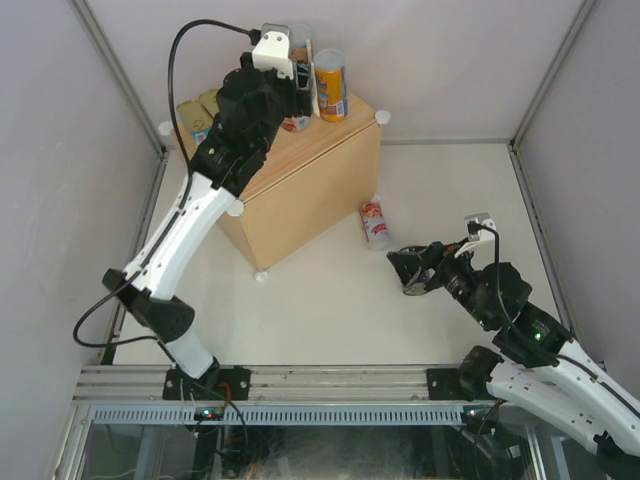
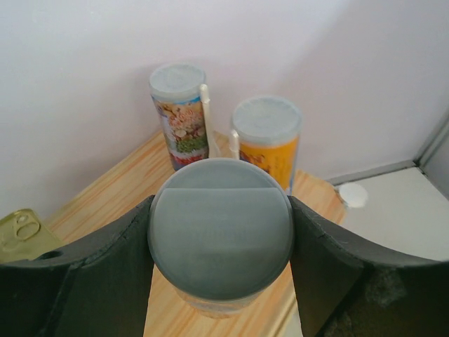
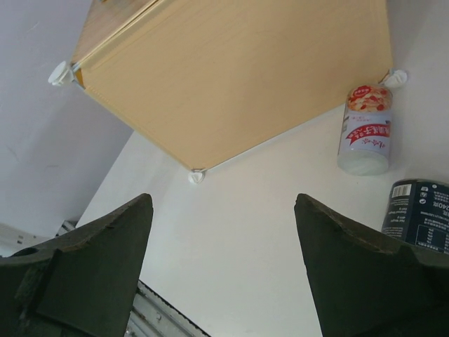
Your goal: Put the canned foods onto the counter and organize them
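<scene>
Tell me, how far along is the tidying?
Done: two gold tins, a colourful can and an orange can sit on the counter. In hand: the left gripper clamps a grey-lidded can over it. Left: a red-white can lying on the table and a dark can beside the open right gripper.

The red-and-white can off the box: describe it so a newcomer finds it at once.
Find the large light-wood box on the white table. At the foot of its right-hand wall, by the white corner knob, lies a tall red-and-white cylindrical can. Unlike the orange-labelled can standing on the box top, it lies flat on the tabletop.
</scene>
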Tool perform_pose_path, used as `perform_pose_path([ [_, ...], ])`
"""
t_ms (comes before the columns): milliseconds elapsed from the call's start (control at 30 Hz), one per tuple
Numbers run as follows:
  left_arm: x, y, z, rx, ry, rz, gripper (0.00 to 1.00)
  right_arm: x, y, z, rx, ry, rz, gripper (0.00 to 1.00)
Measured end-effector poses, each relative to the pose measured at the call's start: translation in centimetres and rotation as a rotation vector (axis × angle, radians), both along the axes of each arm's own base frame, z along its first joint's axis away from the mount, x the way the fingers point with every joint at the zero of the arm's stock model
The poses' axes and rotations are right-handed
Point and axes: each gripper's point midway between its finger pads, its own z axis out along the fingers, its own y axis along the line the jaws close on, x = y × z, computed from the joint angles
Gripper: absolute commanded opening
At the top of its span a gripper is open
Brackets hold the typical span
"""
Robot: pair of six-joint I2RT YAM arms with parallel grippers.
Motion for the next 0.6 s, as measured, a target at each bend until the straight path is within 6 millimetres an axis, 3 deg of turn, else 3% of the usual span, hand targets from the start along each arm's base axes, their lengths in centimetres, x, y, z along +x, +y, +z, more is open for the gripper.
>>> perform_pose_path([
  [233, 6.6, 0.6, -1.1, -0.031, 0.038, 0.045, 0.00, -0.8, 1.0, 0.1, -0.008, -0.014, 0.050, 0.81],
  [300, 8.1, 1.8, -1.7, -0.038, 0.046, 0.075, 0.00, -1.0, 1.2, 0.1, -0.013, -0.018, 0.061, 0.81],
  [600, 12.2, 6.3, -4.8, -0.047, 0.104, 0.178, 0.00, -1.0, 1.5, -0.1, -0.026, -0.031, 0.077, 0.81],
])
